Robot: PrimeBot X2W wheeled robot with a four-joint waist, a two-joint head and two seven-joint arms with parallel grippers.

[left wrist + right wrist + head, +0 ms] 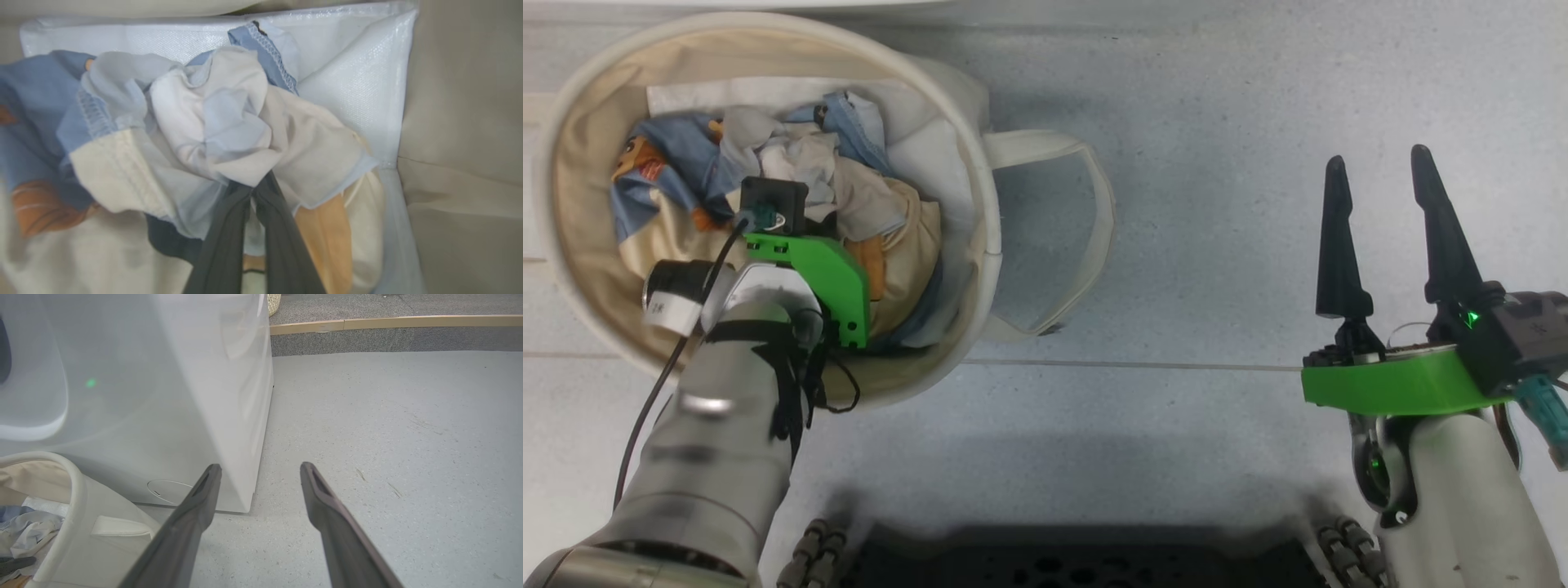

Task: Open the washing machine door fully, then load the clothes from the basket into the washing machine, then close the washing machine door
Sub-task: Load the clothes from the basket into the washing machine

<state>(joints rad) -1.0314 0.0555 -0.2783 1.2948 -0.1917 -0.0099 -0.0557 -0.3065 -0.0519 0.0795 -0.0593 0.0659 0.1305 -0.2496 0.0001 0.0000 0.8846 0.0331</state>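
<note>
Inside basket [584,122]: left gripper [255,185] fingers pressed together, pinching clothes [229,122]. Right gripper [1377,155] spread, empty, over floor [1217,204], well apart from basket.

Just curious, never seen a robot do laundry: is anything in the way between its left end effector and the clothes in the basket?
Nothing visible. The left end effector is down inside the basket, its fingers pinched together on a bunched fold of the clothes, with no gap or object between.
</note>
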